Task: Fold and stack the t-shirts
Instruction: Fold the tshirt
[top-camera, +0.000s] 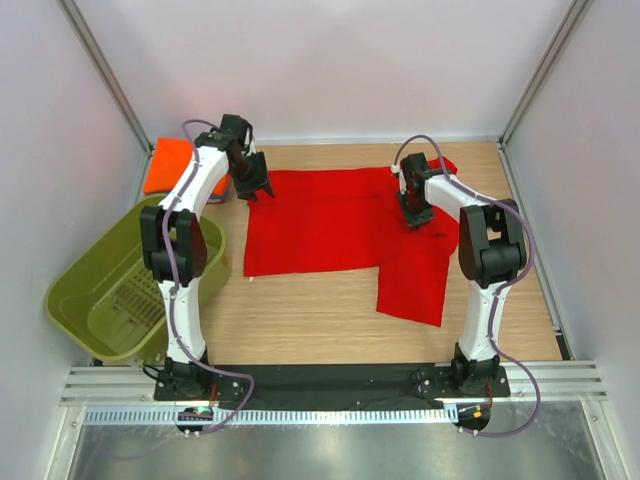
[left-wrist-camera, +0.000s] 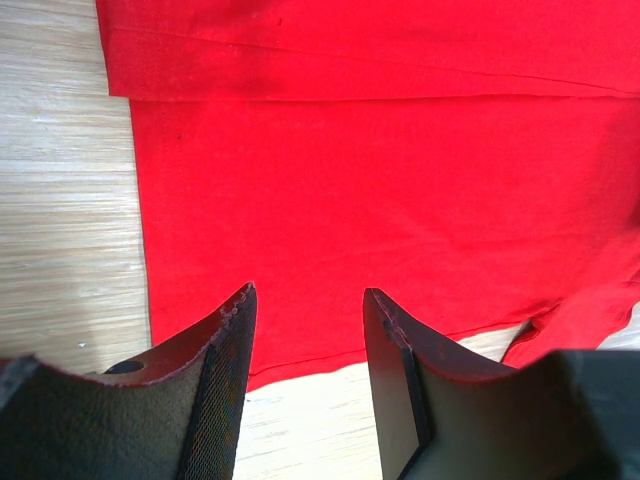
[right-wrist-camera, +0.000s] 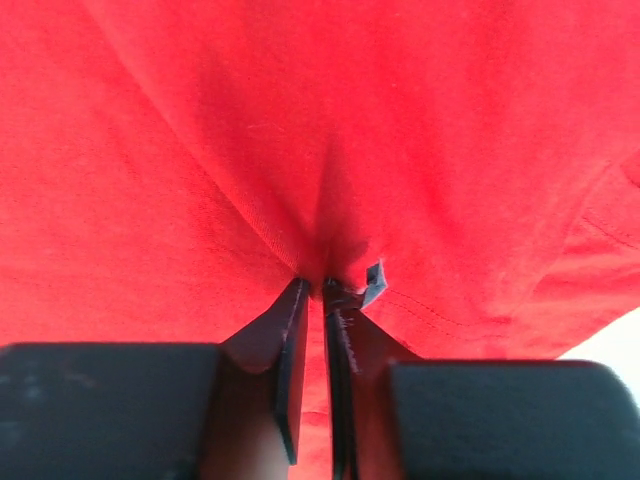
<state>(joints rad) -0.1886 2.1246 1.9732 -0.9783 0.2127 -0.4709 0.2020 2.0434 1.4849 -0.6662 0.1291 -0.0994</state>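
Note:
The deep red t-shirt (top-camera: 335, 222) lies spread on the wooden table, with one part hanging toward the front right. My left gripper (top-camera: 254, 185) is open and empty just above the shirt's far left edge; in the left wrist view (left-wrist-camera: 308, 295) the red t-shirt (left-wrist-camera: 380, 190) and bare wood show between the jaws. My right gripper (top-camera: 420, 215) is shut on a pinch of the red t-shirt (right-wrist-camera: 300, 130) near its collar, next to a small white neck label (right-wrist-camera: 373, 281). A folded orange t-shirt (top-camera: 172, 160) lies at the far left, with a blue edge under it.
An olive-green plastic basket (top-camera: 125, 290) stands at the left near the left arm's base. White enclosure walls stand at the back and on both sides. Bare wood (top-camera: 300, 315) shows in front of the shirt.

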